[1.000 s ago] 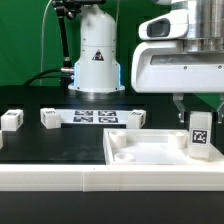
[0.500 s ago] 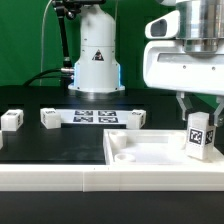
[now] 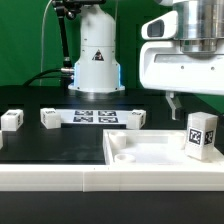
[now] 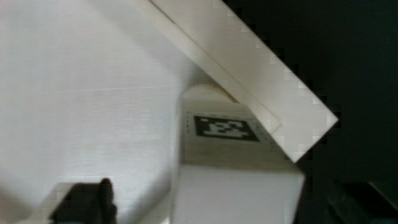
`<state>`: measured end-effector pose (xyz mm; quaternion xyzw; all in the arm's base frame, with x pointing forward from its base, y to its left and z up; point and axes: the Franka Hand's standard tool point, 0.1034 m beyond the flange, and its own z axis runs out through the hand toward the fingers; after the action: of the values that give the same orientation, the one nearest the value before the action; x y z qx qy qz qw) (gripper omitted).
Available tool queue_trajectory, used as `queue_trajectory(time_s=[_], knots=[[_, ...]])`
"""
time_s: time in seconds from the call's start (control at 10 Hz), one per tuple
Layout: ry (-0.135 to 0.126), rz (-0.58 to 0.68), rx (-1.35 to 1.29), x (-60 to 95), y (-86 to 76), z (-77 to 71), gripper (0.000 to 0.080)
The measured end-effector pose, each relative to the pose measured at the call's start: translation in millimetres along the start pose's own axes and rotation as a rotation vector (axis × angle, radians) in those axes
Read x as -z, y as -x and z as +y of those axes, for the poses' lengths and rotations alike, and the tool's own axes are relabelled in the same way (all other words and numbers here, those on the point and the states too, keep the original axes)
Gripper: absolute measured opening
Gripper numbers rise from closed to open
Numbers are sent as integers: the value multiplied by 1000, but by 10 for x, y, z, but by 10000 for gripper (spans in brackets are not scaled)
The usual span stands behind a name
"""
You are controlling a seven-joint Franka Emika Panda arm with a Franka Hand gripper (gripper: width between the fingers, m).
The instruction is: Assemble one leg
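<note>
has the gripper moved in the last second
Yes. The gripper has opened its jaws, above the panel and the leg standing on it.

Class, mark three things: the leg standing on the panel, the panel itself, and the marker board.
Standing leg (image 3: 201,134): exterior view, its tagged face.
Panel (image 3: 150,149): exterior view, bare top surface.
Marker board (image 3: 97,117): exterior view, its middle.

Small white tagged leg (image 3: 201,135) stands upright on the large flat white panel (image 3: 150,150), blocking that corner; panel middle and black tabletop (image 3: 50,145) lie open.
</note>
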<state>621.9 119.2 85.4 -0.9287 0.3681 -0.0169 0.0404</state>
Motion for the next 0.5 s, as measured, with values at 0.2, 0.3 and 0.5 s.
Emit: queue_trajectory(time_s=[0.2,0.3,0.5], knots=[[2,1,248,-3,35,-24,646],[7,2,352,-1,45,-33,646],[16,35,546,13,73,-91,648]])
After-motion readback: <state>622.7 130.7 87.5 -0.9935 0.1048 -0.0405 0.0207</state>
